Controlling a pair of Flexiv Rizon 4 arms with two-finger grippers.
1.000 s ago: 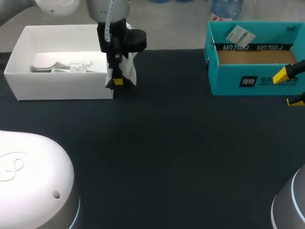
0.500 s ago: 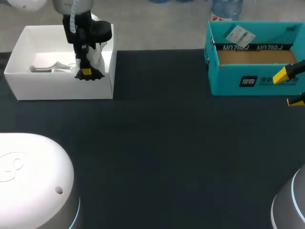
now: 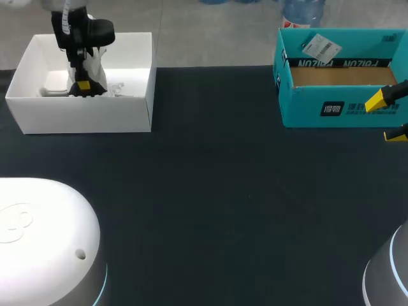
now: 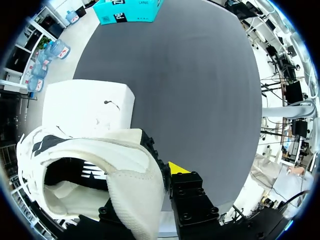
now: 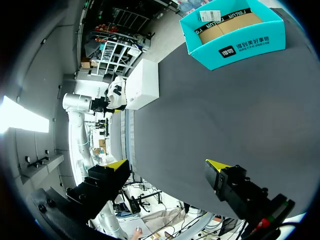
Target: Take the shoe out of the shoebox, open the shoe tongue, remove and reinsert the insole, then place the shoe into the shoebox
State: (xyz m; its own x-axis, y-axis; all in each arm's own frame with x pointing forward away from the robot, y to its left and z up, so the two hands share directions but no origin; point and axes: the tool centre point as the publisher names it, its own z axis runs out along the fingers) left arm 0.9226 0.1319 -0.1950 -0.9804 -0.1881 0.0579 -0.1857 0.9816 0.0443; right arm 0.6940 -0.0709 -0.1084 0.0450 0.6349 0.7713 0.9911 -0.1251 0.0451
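The white shoe (image 3: 95, 64) with black markings hangs from my left gripper (image 3: 81, 86) over the inside of the open white shoebox (image 3: 83, 118) at the far left. In the left wrist view the gripper (image 4: 162, 175) is shut on the shoe's (image 4: 100, 170) collar wall. One yellow fingertip (image 4: 177, 168) shows outside it and the other finger is hidden inside the shoe. Below and ahead lies the white shoebox (image 4: 87, 107). My right gripper (image 3: 389, 118) stands open and empty at the right edge, in front of the teal box (image 3: 341, 108).
Pale loose items (image 3: 64, 91) lie on the white box's floor. The teal cardboard box (image 5: 235, 35) stands open at the back right, with a label stuck inside it. The dark table (image 3: 217, 191) stretches between the two boxes.
My left arm has carried the shoe leftwards, from the white box's front right corner to over its inside. The right arm has not moved.
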